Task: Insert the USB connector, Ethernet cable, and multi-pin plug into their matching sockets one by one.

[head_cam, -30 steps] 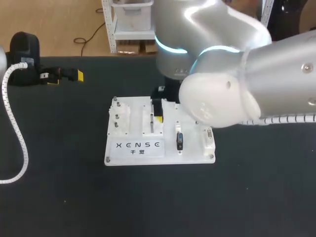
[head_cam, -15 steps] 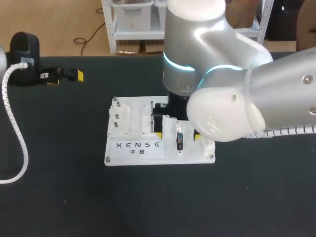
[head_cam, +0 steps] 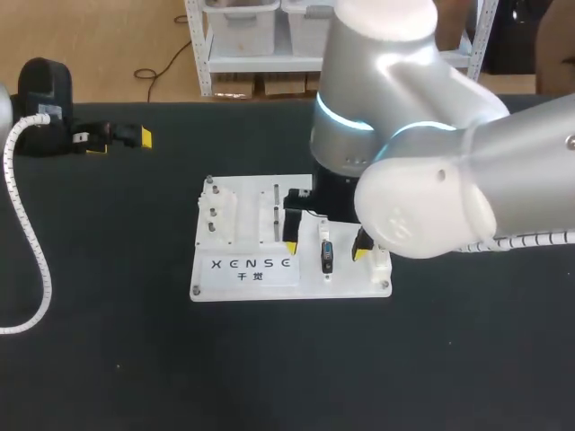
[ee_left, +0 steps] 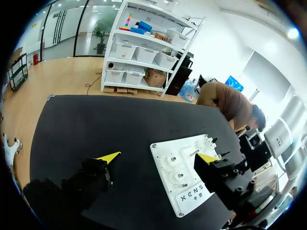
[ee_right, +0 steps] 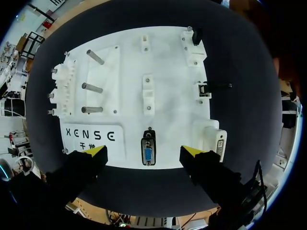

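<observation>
The blue multi-pin plug (ee_right: 147, 154) is straddled from above by the spread, empty right gripper (ee_right: 144, 150); descent and clamping seem needed.

left gripper (ee_left: 157, 157): hanging over the table, fingers spreading wide, gripping nothing
white board (ee_left: 184, 146): lying flat ahead of the gripper, one finger covering part of it
pegs (ee_left: 193, 153): sticking up from the board
table (ee_left: 96, 120): black, carrying the board

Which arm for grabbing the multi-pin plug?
Likely right: the right gripper hangs open astride the black, blue-faced multi-pin plug on the white plastic board; the left gripper is well off the board.
</observation>
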